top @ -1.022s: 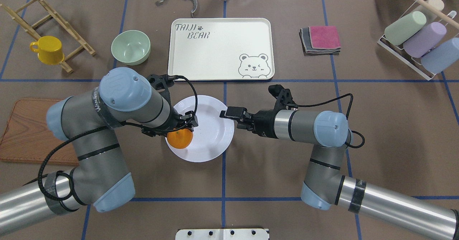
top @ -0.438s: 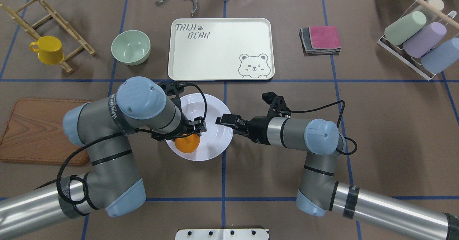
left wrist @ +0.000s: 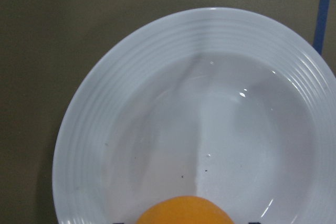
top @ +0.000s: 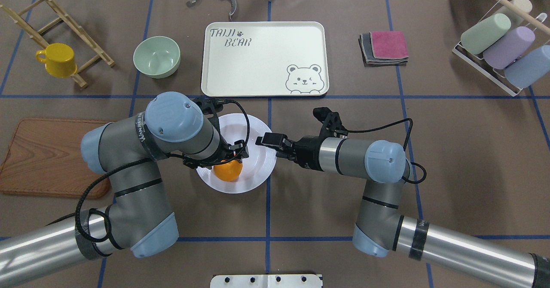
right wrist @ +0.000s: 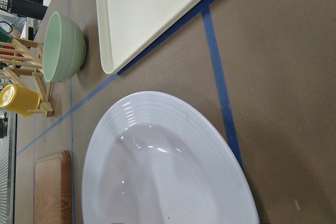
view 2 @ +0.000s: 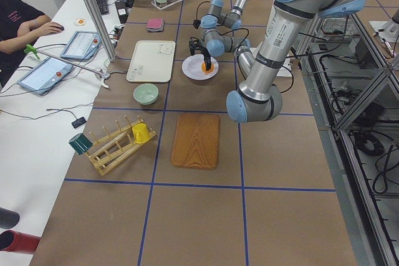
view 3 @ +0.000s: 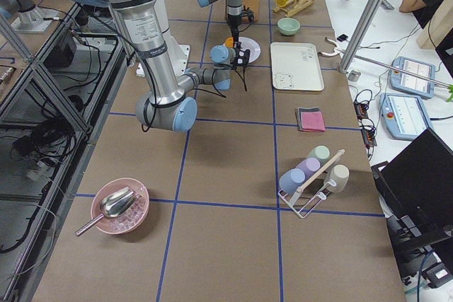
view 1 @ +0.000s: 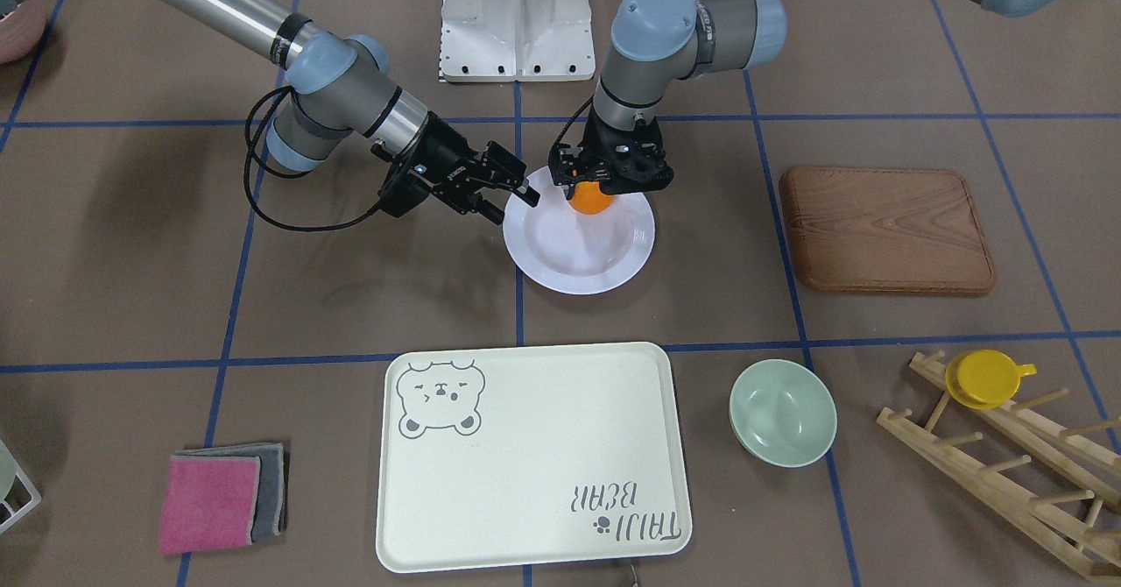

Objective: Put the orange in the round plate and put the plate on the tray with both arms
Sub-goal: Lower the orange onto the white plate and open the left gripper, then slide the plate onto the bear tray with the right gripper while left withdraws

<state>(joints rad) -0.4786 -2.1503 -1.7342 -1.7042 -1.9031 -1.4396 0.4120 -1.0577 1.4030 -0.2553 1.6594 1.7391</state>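
Note:
The white round plate [top: 257, 164] lies on the brown table, in front of the cream bear tray [top: 262, 58]. My left gripper [top: 228, 161] hangs over the plate's near-left part, shut on the orange [top: 227, 172]. In the front view the orange [view 1: 592, 202] sits low under that gripper [view 1: 604, 186], over the plate [view 1: 578, 258]; contact with the plate cannot be told. The left wrist view shows the orange's top [left wrist: 184, 211] above the plate's bowl [left wrist: 210, 129]. My right gripper [top: 260, 141] [view 1: 524, 191] is open at the plate's right rim. Its wrist view shows the plate [right wrist: 157, 182] close below.
A pale green bowl [top: 156, 56] stands left of the tray, with a yellow cup [top: 60, 60] on a wooden rack further left. A brown wooden board [top: 38, 154] lies beside my left arm. Folded cloths [top: 384, 47] and a rack of cups [top: 502, 47] are at the right.
My left arm carried the orange to the right, further in over the plate. My right gripper slid left up to the plate's rim, and the plate shifted slightly left.

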